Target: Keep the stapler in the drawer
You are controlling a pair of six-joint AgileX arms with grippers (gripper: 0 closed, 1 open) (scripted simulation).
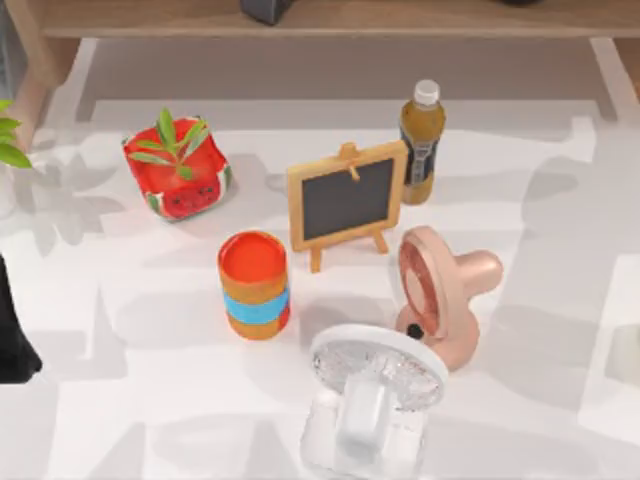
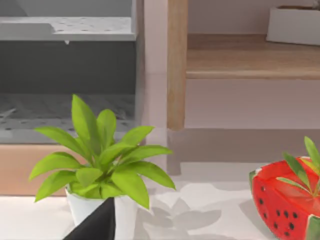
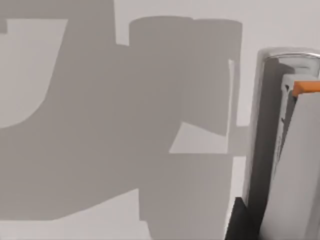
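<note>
Right gripper [image 3: 237,220], appearing as a dark edge in its own wrist view, is sitting just beside a slim, elongated white stapler with a silvery rim and an orange inner part [image 3: 300,165], low over the pale white table [image 3: 100,125]. Whether this gripper is grasping the stapler or only waiting next to it cannot be told. It is probably keeping this close because the stapler is the thing to be lifted.

Seen from above, the left arm [image 1: 15,340] is resting at the table's 8 o'clock edge. The left gripper [image 2: 95,222] is pointing past a leafy green plant in a white pot [image 2: 100,165] toward a grey open recess in a wooden cabinet [image 2: 65,110], likely the drawer; its grip state cannot be told either. It seems to be facing that way to tend the drawer.

Clutter is crowding the middle: a round white fan with a clear base [image 1: 375,375] at 6 o'clock, a pink fan [image 1: 440,295] at 4 o'clock, and a red watermelon-shaped planter [image 1: 178,168] at 10 o'clock. Any carry across would probably need to be passing above these.
</note>
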